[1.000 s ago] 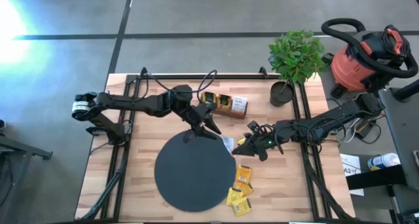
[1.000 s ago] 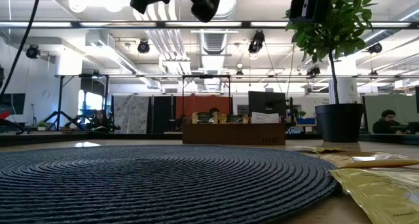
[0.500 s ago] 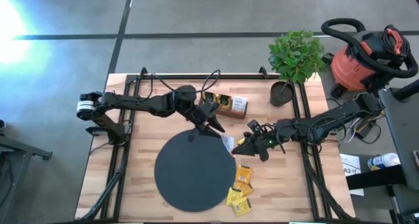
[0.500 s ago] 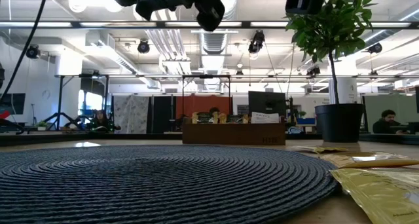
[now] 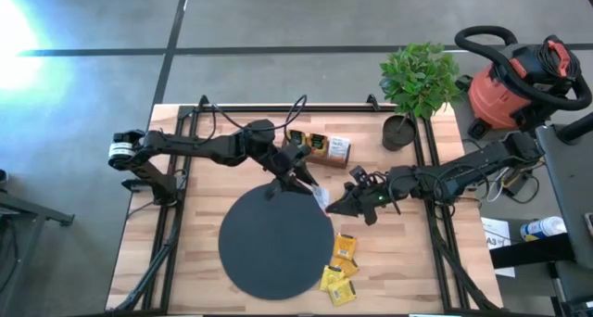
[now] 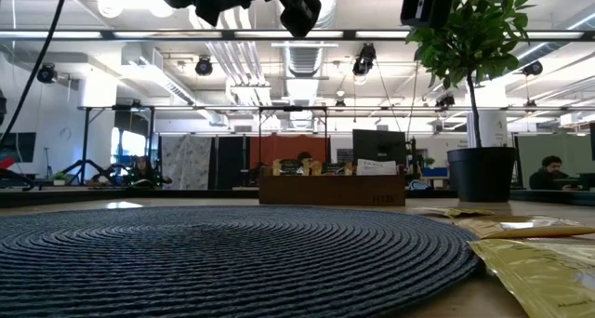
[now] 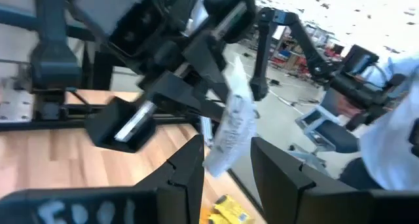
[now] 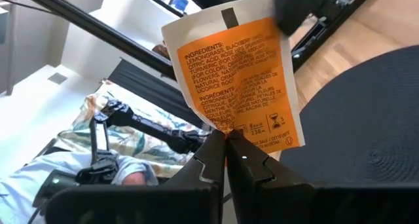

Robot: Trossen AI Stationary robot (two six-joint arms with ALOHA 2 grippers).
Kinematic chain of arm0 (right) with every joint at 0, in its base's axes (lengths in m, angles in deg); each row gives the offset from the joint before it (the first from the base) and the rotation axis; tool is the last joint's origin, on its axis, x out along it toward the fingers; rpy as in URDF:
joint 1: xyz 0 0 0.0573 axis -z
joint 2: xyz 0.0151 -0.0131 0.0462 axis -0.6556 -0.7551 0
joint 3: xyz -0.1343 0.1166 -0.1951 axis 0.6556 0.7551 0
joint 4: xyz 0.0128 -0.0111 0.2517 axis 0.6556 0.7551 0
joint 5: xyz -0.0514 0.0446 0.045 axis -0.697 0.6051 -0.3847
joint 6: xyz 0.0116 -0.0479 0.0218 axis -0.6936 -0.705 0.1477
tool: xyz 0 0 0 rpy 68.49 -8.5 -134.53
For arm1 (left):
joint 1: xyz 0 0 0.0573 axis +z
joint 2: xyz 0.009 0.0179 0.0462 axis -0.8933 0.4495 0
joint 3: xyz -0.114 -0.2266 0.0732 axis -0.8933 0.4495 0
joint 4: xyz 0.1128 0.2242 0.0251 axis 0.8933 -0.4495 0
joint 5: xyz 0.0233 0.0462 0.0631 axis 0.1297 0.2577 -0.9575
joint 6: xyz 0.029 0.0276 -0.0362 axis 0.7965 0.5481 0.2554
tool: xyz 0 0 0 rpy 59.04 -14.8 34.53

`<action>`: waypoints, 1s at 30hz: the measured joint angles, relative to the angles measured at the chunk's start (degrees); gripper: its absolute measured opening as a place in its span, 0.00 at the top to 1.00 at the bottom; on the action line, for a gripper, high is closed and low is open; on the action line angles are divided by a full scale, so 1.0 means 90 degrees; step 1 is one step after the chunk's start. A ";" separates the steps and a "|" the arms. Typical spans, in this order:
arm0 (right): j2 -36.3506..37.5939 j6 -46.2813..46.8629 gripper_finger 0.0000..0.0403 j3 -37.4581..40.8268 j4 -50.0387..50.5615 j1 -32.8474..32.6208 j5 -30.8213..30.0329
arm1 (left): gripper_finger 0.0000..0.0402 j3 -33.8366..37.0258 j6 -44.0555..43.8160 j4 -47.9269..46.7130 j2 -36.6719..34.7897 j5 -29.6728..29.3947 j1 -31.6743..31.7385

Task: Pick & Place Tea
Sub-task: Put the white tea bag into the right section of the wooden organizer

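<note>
An orange-and-white tea sachet point(image 8: 232, 73) hangs in the air over the black disc's point(image 5: 273, 243) far right rim, with my right gripper point(image 8: 226, 142) shut on it. My left gripper point(image 7: 226, 168) is open. It reaches level from the table's left, with one finger on each side of the sachet's point(image 7: 230, 122) edge. In the high view the sachet point(image 5: 321, 200) shows between my left gripper point(image 5: 304, 178) and my right gripper point(image 5: 335, 206). Several yellow sachets point(image 5: 341, 261) lie flat on the table at the disc's right. My right gripper pinches the sachet near the lower left corner of its printed side between its two fingers. They come level from the table's right. The sachet stands out beyond the fingertips, lifted clear of table and disc. My left gripper's fingers point(image 7: 190, 162) flank the sachet; whether they touch it I cannot tell.
A brown wooden tray point(image 5: 315, 148) with more sachets stands beyond the disc. A potted plant point(image 5: 417, 81) is at the far right corner. Black rails point(image 5: 176, 215) run along both table sides. In the low view, yellow sachets point(image 6: 530, 262) lie at the right.
My left gripper has rolled a little at the wrist while staying by the sachet. My right gripper has kept the sachet lifted in about the same place.
</note>
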 joint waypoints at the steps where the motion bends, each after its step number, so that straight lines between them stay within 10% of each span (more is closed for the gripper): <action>1: 0.0000 -0.0037 0.98 0.0000 0.0000 0.0014 -0.0035 | 0.70 0.0001 -0.0027 0.0001 0.0002 0.0079 -0.0008; 20: 0.0000 0.0577 0.97 0.0000 0.0579 0.0242 -0.0532 | 1.00 -0.0005 0.0260 -0.0053 0.0022 0.0005 -0.0028; 30: 0.0002 0.0929 0.71 0.0005 0.1115 0.0321 -0.0674 | 1.00 0.0013 0.1251 -0.1668 0.0010 -0.1000 0.0115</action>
